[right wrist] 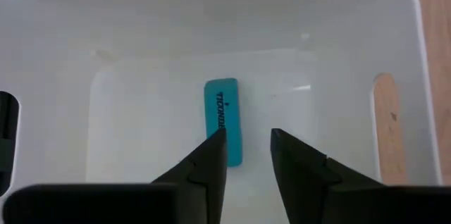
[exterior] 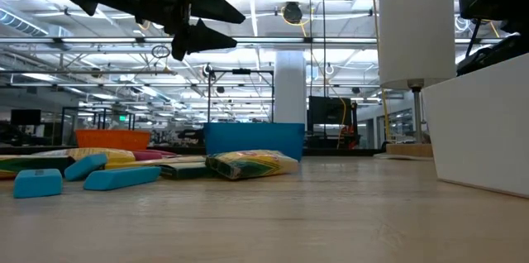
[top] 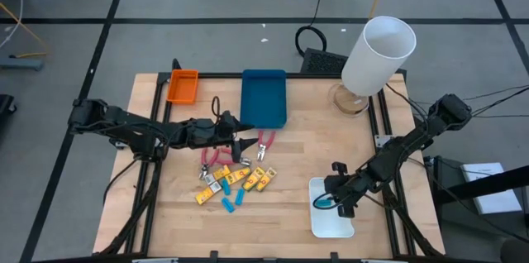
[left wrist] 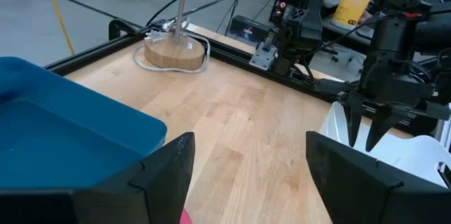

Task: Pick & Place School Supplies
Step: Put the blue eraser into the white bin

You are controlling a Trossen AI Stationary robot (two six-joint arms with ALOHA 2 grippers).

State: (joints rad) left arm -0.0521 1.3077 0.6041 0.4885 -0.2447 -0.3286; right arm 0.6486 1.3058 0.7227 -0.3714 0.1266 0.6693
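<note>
The loose supplies lie in a heap left of the table's middle: yellow pieces [top: 237,178], light-blue blocks [top: 231,203] and red-handled pliers [top: 264,141]. In the low view the blue blocks [exterior: 122,178] and a yellow piece [exterior: 252,164] rest flat on the wood. My left gripper [top: 246,143] hangs open high above the heap [exterior: 234,31], touching nothing. My right gripper [right wrist: 248,136] stands open over the white tray [top: 331,222], fingers pointing down. One light-blue block [right wrist: 224,115] lies flat on that tray's floor just below the fingertips.
A blue tray [top: 264,98] and an orange tray [top: 183,85] sit at the far edge. A white lamp [top: 376,54] on a wooden foot stands at the far right corner. Bare wood lies between the heap and the white tray [left wrist: 423,157].
</note>
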